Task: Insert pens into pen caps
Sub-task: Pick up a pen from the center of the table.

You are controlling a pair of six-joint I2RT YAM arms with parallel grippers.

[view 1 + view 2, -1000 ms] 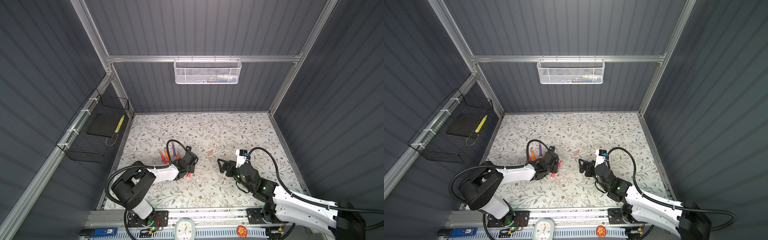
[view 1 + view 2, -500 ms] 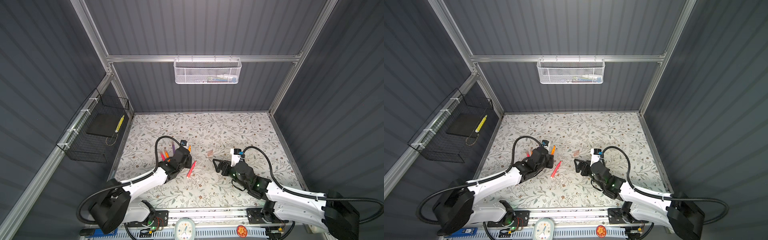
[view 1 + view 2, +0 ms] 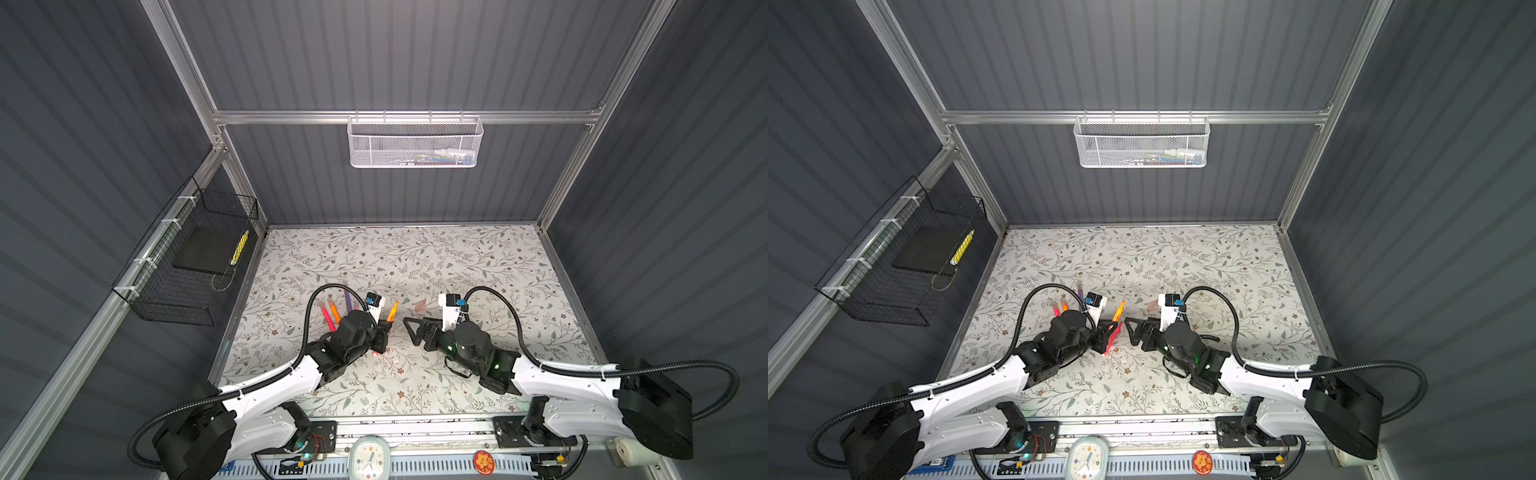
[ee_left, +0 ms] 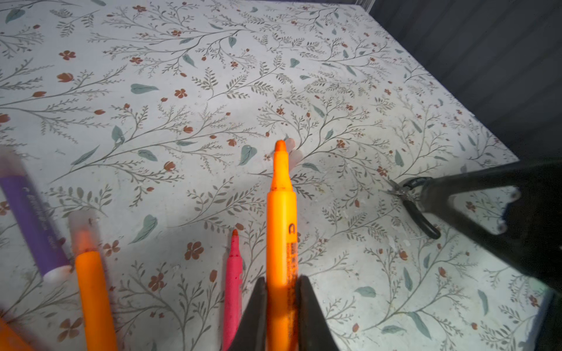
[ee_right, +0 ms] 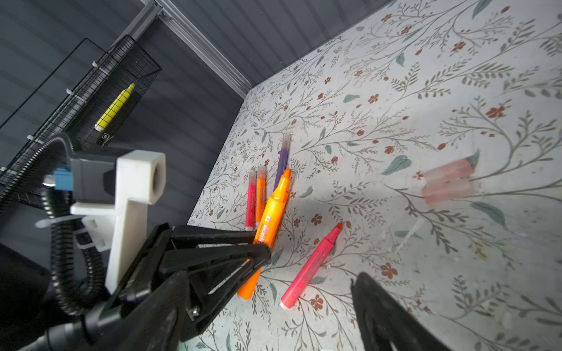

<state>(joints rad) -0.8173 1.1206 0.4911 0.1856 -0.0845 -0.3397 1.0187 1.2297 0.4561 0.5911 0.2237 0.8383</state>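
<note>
My left gripper [image 3: 385,329] [image 4: 281,282] is shut on an uncapped orange pen [image 3: 392,311] [image 3: 1119,311] [image 5: 271,212], held slanting above the table, tip up. A pink-red uncapped pen [image 5: 310,264] [image 4: 233,273] lies on the table just beside it. Two translucent pinkish pen caps [image 5: 447,182] [image 3: 420,305] lie side by side beyond the orange tip. Capped purple [image 3: 347,298], orange [image 3: 333,311] and pink [image 3: 326,318] pens lie behind the left wrist. My right gripper [image 3: 411,332] [image 3: 1130,331] stands open and holds nothing, a short gap from the left one.
Black-handled pliers [image 4: 416,209] lie on the floral table [image 3: 478,257] under the right arm. A black wire basket [image 3: 187,266] hangs on the left wall and a white mesh basket [image 3: 415,143] on the back wall. Grey walls close in the table.
My left arm has stretched out and raised the orange pen towards the middle, leaving the pink pen on the table. My right gripper has moved left towards it and narrowed slightly.
</note>
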